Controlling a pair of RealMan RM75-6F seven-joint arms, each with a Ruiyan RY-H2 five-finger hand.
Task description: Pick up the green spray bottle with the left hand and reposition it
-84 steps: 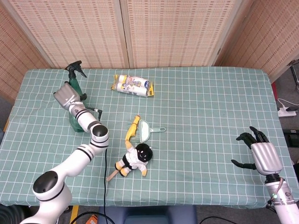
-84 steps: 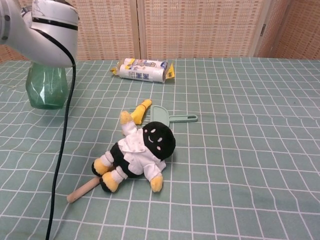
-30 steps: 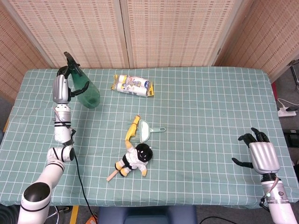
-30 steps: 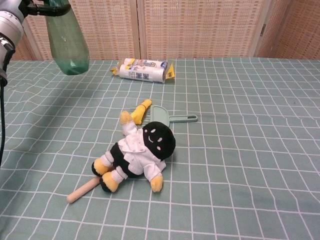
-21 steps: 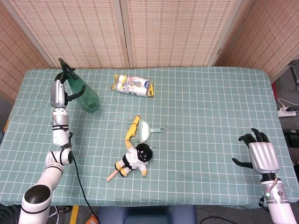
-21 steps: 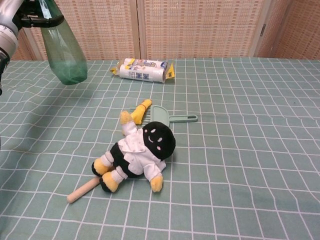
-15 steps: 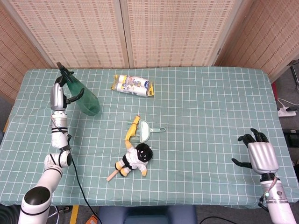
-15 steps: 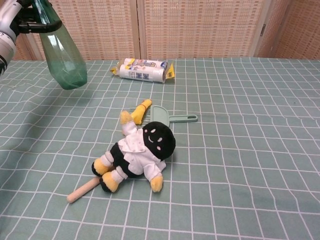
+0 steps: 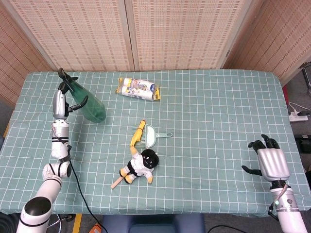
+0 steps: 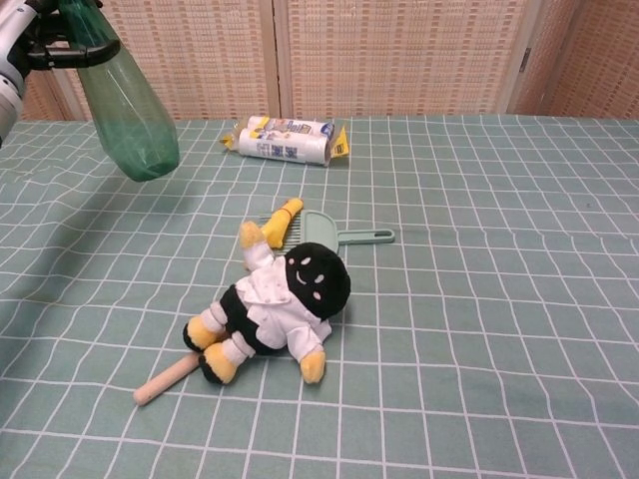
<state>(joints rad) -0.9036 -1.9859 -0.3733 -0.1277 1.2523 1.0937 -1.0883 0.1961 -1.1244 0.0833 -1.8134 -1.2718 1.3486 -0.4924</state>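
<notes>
Head view shows the left robot hand at the left edge of the frame, clamped around the neck of the translucent green plastic spray bottle, which hangs clear of the green checked table, tilted with its round base toward the centre. Chest view puts the bottle in the upper left of the frame, base down and lifted above the cloth, with dark fingers wrapped near its top. The right robot hand sits at the lower right, fingers apart and holding nothing.

Likely the carry step is under way, with the set-down yet to come. Because the bottle leans, it could land on the edge of its base and topple once released. A grip so high on the neck may also let the heavier body swing. Near the middle of the frame lie a black-and-white plush doll, a pale green dustpan with a yellow brush, and a white and yellow packet; setting down too near them risks a knock.
</notes>
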